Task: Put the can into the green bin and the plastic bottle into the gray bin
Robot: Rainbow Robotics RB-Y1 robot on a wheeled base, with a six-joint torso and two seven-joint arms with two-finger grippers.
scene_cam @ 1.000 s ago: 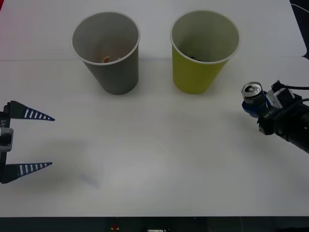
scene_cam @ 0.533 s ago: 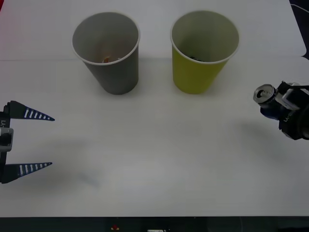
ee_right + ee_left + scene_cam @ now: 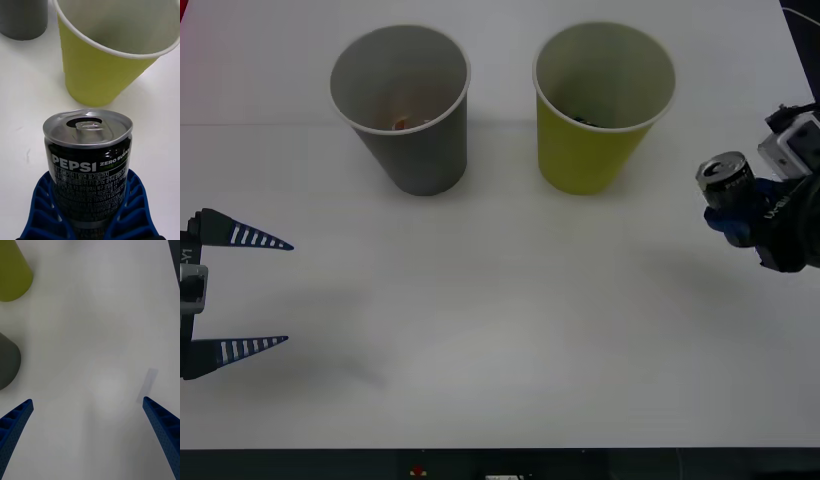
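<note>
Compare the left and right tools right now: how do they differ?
The left tool is open, fingers spread wide, holding nothing; the right tool is shut on the can. The left tool hovers at the table's left edge, away from the bins; the right tool is at the table's right side, beside the green bin, with the can upright in its grip. Both have blue ribbed fingers.

**Count of things on the table**

One can [image 3: 726, 178] is seen, with "PEPSI" printed on its dark body. Two tapered bins are counted: one green bin [image 3: 600, 110] and one gray bin [image 3: 405, 110]. Two grippers are counted: one left gripper [image 3: 275, 292] and one right gripper [image 3: 736, 222]. One white table [image 3: 500, 330] is seen.
</note>
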